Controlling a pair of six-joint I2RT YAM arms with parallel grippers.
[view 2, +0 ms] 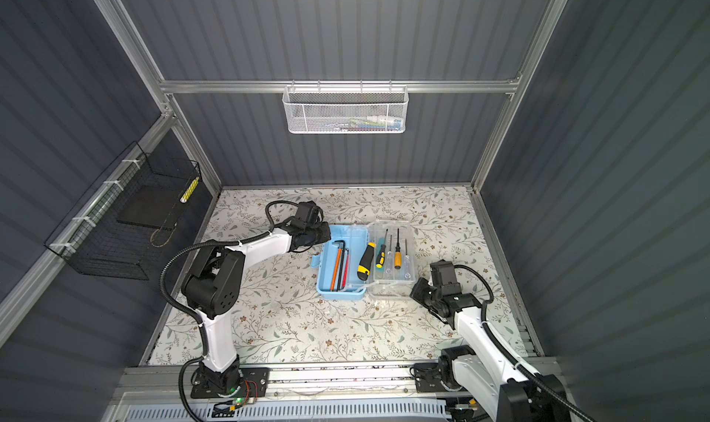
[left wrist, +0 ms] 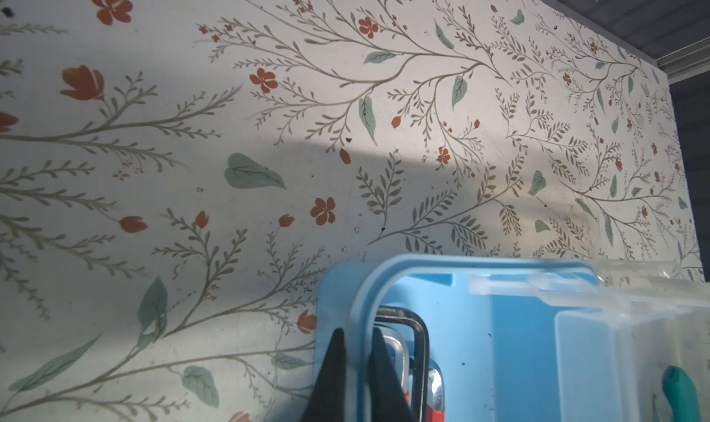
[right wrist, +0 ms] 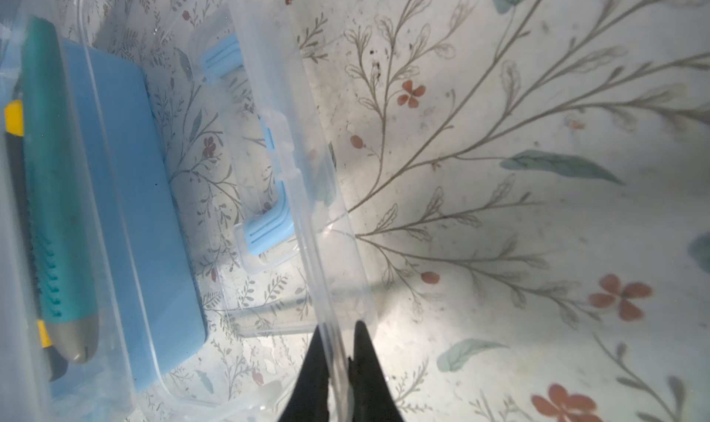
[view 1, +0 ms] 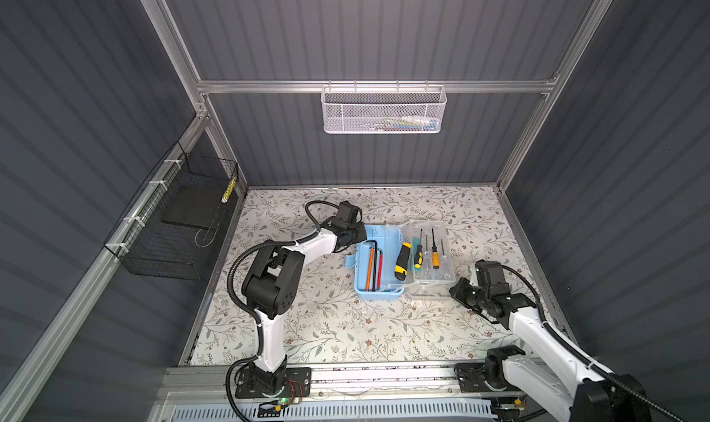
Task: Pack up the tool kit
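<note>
The tool box lies open in the middle of the desk, with hex keys inside and screwdrivers resting in the clear part alongside. The left fingers are clamped on its blue wall, probably to steady it. The right fingers pinch the clear lid by its edge, seemingly ready to swing it shut.

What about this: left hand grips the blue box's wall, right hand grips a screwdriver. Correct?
No: the right wrist view shows the right hand shut on the edge of the clear lid, not a screwdriver. The rest holds.
</note>
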